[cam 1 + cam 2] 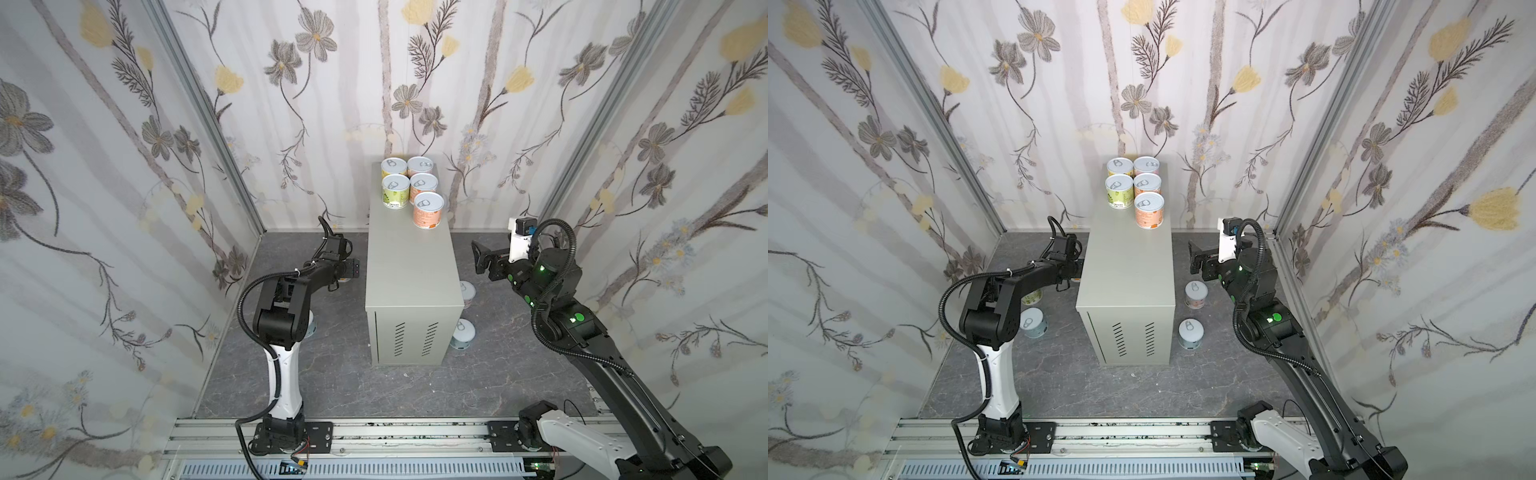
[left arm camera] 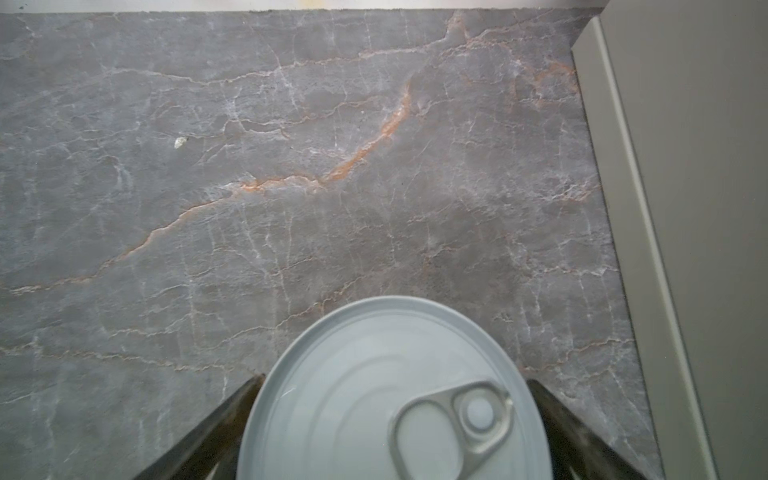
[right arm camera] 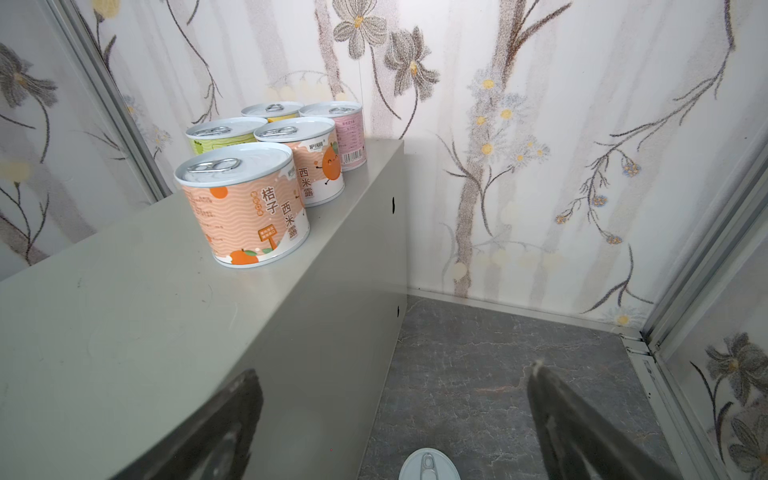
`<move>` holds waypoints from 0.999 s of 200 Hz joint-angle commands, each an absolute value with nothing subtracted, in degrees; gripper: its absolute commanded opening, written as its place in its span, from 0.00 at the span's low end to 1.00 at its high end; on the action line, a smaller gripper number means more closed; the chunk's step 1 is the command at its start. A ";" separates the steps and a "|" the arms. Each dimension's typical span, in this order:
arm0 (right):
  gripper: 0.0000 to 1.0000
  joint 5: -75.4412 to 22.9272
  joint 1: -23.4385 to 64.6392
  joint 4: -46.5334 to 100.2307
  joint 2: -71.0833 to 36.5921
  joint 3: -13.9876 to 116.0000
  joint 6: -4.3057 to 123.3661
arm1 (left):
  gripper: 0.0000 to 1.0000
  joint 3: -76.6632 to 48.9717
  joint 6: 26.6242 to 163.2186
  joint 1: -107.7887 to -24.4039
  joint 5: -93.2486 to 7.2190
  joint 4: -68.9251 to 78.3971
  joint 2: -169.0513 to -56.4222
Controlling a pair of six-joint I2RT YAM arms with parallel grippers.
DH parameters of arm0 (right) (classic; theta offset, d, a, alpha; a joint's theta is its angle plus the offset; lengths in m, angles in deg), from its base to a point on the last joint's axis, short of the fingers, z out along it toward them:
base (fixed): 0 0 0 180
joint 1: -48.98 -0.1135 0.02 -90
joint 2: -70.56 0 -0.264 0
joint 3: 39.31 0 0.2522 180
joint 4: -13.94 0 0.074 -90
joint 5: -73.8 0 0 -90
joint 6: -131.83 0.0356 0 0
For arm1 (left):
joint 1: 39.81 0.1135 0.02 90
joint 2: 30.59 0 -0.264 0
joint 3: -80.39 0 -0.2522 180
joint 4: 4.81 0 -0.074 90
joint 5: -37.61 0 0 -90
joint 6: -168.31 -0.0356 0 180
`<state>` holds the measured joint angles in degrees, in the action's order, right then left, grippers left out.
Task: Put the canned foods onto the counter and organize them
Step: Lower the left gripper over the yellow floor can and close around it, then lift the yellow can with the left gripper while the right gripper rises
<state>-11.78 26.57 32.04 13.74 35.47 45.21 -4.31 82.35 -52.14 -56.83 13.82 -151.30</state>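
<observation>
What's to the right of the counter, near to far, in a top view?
light blue can → pinkish can → right hand, open with nothing between its jaws.

Front orange can (image 3: 245, 208): big vertical characters 桔子 and 西米露 on label; small signboard print beneath, too small to read.
Second orange can (image 3: 320, 174), 12 o'clock from front one in both top views: 西米露 again; small mark near rim, illegible.
Pink can (image 3: 351, 141), further at 12 o'clock: barcode, digits and fine print illegible.
Green can (image 1: 395, 197), 10 o'clock from front orange can: dark print, illegible.
</observation>
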 commanded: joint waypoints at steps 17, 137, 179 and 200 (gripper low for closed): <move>1.00 -11.55 26.75 31.13 14.56 34.96 44.65 | 0.90 -3.14 82.71 -52.20 -56.09 15.89 -152.14; 1.00 -12.99 27.01 29.02 14.64 35.30 44.13 | 0.69 -3.93 81.04 -52.20 -58.34 18.81 -152.01; 1.00 -15.04 27.01 27.65 13.69 37.77 42.45 | 0.66 -5.24 79.61 -52.16 -58.30 20.29 -145.62; 1.00 -17.42 27.03 25.07 13.33 38.30 41.09 | 0.66 -5.16 78.23 -52.11 -58.60 22.61 -141.20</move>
